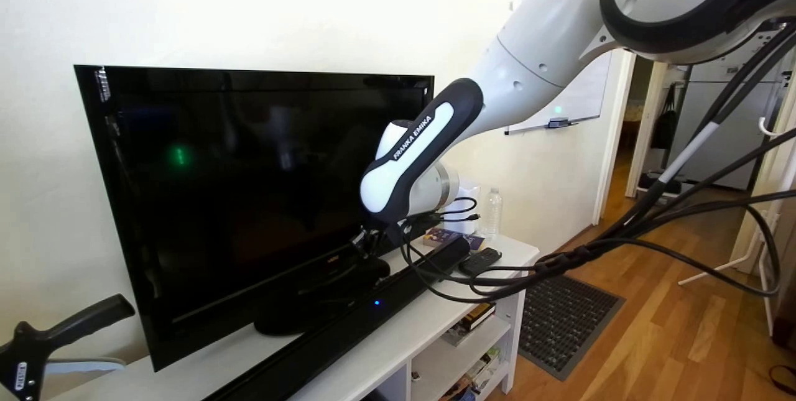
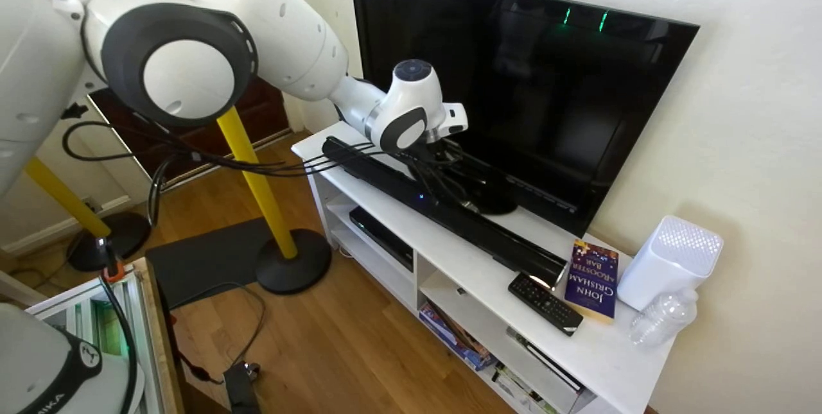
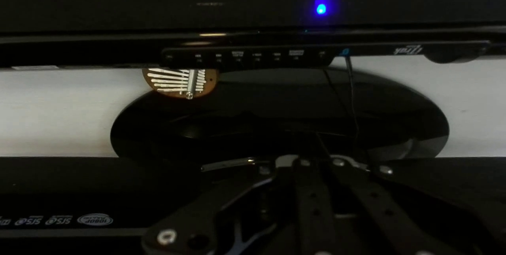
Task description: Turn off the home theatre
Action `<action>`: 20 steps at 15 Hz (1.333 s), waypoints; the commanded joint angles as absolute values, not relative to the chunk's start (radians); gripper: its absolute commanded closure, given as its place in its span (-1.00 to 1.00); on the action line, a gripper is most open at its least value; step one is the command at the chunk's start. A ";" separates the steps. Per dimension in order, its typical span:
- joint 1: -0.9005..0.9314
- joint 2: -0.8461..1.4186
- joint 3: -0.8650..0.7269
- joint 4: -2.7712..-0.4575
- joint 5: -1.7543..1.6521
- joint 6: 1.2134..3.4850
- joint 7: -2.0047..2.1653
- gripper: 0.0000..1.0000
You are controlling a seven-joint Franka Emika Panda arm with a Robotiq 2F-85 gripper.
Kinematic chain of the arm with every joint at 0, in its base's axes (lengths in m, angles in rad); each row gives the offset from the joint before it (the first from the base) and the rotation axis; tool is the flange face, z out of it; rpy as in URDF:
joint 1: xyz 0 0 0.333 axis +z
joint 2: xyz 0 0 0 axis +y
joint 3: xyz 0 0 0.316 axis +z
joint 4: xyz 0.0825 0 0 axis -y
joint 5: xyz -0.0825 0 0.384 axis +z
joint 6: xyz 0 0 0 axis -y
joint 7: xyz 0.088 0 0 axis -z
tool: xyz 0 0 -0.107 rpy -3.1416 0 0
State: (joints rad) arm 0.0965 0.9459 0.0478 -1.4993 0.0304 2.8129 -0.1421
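Observation:
The home theatre is a long, slim black soundbar (image 1: 329, 346) in front of the TV; it also shows in an exterior view (image 2: 507, 237) and the wrist view (image 3: 118, 6). A blue light (image 3: 321, 9) glows on its front. A strip of labelled buttons (image 3: 253, 58) runs along its TV-side edge. My gripper (image 3: 316, 161) looks shut and empty. It is over the black TV base (image 3: 257, 108), between screen and soundbar, and appears apart from the button strip. In an exterior view the gripper (image 1: 367, 245) is dark and its fingertips are hard to make out.
The large black TV (image 1: 249, 171) stands close behind my gripper. A thumb piano (image 3: 180, 83) lies by the soundbar on the TV base. A remote (image 2: 546, 303), a book (image 2: 592, 279), a white box (image 2: 671, 260) and a bottle (image 2: 664, 318) are at one end. Arm cables (image 1: 578, 258) hang over the soundbar.

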 commanded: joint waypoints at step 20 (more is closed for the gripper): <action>0.065 1.017 0.083 -1.472 0.016 2.846 -0.130 1.00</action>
State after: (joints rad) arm 0.0836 0.9873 0.0603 -1.4981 0.0304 2.8295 -0.1401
